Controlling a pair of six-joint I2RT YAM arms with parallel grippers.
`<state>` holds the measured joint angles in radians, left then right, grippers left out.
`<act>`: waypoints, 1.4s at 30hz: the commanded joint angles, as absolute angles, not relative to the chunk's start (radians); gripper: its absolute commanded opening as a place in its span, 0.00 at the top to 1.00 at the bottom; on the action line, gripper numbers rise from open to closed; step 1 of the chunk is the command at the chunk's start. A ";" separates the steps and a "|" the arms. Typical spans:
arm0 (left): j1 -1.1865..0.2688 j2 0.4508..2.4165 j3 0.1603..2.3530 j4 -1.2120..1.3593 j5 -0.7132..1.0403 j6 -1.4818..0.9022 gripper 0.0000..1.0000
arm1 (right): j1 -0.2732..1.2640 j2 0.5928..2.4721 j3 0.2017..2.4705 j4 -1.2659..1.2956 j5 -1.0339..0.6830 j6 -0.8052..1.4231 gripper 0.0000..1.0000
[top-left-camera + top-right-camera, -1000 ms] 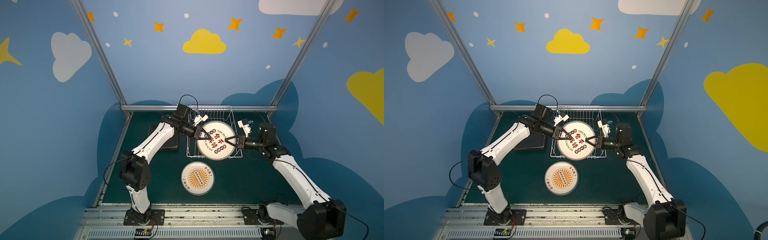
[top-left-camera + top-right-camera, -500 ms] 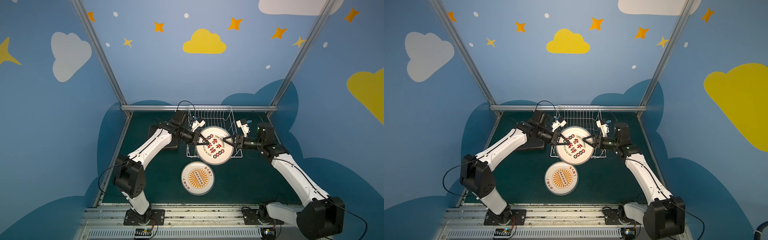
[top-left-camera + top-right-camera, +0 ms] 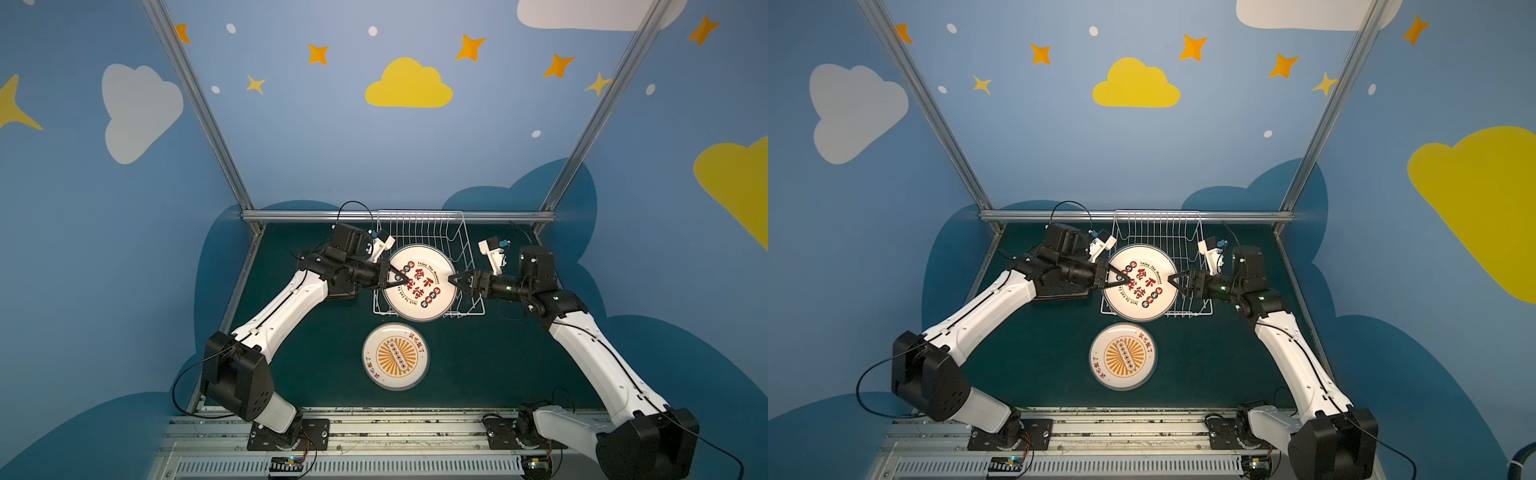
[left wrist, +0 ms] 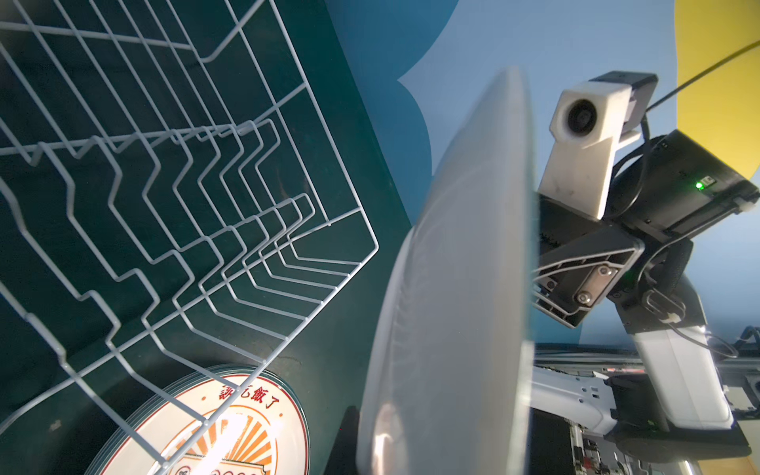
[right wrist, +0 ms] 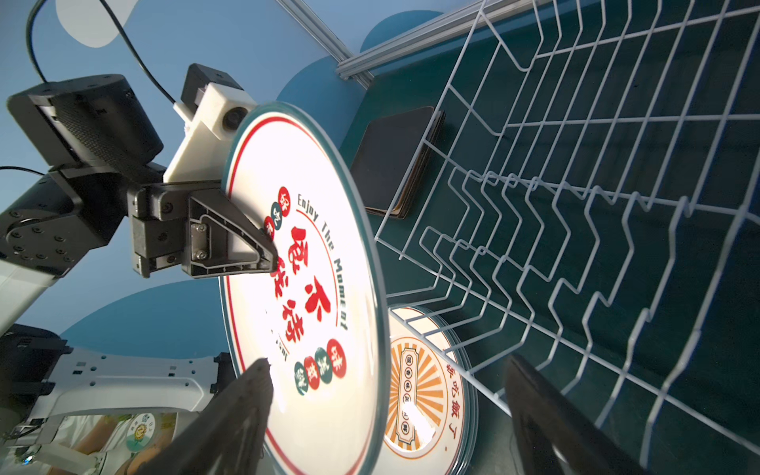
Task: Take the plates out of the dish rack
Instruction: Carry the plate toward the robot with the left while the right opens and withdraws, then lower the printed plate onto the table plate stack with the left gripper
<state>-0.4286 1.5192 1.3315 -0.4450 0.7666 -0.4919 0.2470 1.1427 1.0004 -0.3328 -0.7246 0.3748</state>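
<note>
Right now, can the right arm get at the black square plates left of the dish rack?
Probably not. The right gripper is open, but the dish rack and the round plate held in the left gripper stand between it and the black square plates.

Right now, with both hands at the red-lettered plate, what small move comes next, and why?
Probably draw the right hand straight back off the rim. Its jaws stand open astride the edge of the red-lettered plate, while the left hand is shut on the opposite edge, holding it alone. Once clear, the plate could go to the sunburst plate stack before the dish rack.
</note>
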 commanded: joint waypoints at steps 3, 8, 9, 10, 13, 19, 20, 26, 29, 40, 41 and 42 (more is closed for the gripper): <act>-0.422 1.407 1.249 -0.348 0.682 -0.572 0.97 | 0.252 1.092 1.042 -0.383 -0.654 0.319 0.12; -0.421 1.298 1.123 -0.287 0.593 -0.650 0.97 | 0.253 1.080 1.045 -0.406 -0.634 0.304 0.12; -0.421 1.275 1.098 -0.280 0.576 -0.664 0.97 | 0.252 1.076 1.045 -0.410 -0.634 0.302 0.12; -0.420 1.253 1.074 -0.276 0.562 -0.678 0.97 | 0.254 1.073 1.044 -0.413 -0.631 0.301 0.12; -0.421 1.187 0.994 -0.264 0.528 -0.719 0.97 | 0.253 1.060 1.042 -0.422 -0.623 0.295 0.12; -0.430 1.042 0.806 -0.244 0.472 -0.838 0.97 | 0.253 1.028 1.027 -0.431 -0.617 0.289 0.12; -0.436 1.021 0.778 -0.237 0.464 -0.859 0.97 | 0.253 1.023 1.025 -0.433 -0.617 0.291 0.12; -0.504 0.877 0.646 -0.271 0.371 -0.956 0.97 | 0.255 0.979 1.004 -0.444 -0.618 0.296 0.12; -0.538 0.815 0.607 -0.327 0.336 -0.992 0.97 | 0.255 0.967 0.999 -0.458 -0.617 0.297 0.12; -0.588 0.703 0.440 -0.335 0.360 -1.118 0.97 | 0.255 0.923 0.982 -0.465 -0.618 0.308 0.11; -0.590 0.710 0.431 -0.321 0.361 -1.122 0.97 | 0.255 0.922 0.982 -0.466 -0.616 0.308 0.11; -0.591 0.719 0.421 -0.307 0.355 -1.129 0.97 | 0.255 0.923 0.982 -0.468 -0.616 0.308 0.12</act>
